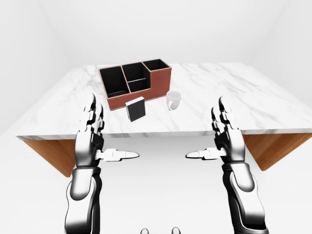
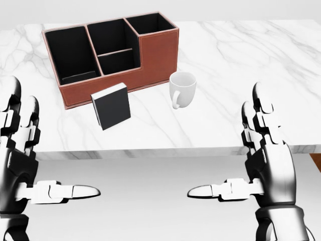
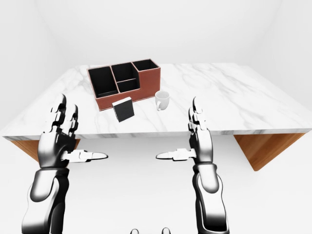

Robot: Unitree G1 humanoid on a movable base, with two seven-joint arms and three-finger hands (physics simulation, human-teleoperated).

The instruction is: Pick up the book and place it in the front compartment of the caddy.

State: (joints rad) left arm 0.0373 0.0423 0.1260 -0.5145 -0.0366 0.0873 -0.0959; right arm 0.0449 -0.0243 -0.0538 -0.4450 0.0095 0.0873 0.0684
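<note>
A black book [image 2: 111, 105] with a white page edge stands upright on the marble table [image 2: 241, 65], just below the brown caddy [image 2: 158, 55] in the head view. The caddy's black-lined compartments are open at the top; the leftmost one is empty. Both hands stand upright in front of the table's near edge, apart from the book. My left hand [image 2: 55, 145] is at the lower left, fingers straight up and thumb pointing right, holding nothing. My right hand [image 2: 225, 140] mirrors it at the lower right, also open and holding nothing.
A white mug [image 2: 182, 89] stands right of the book, close to the caddy's right end. The table's near edge [image 2: 165, 150] runs between the hands and the objects. A wooden base [image 1: 263, 148] shows under the top, above a white floor.
</note>
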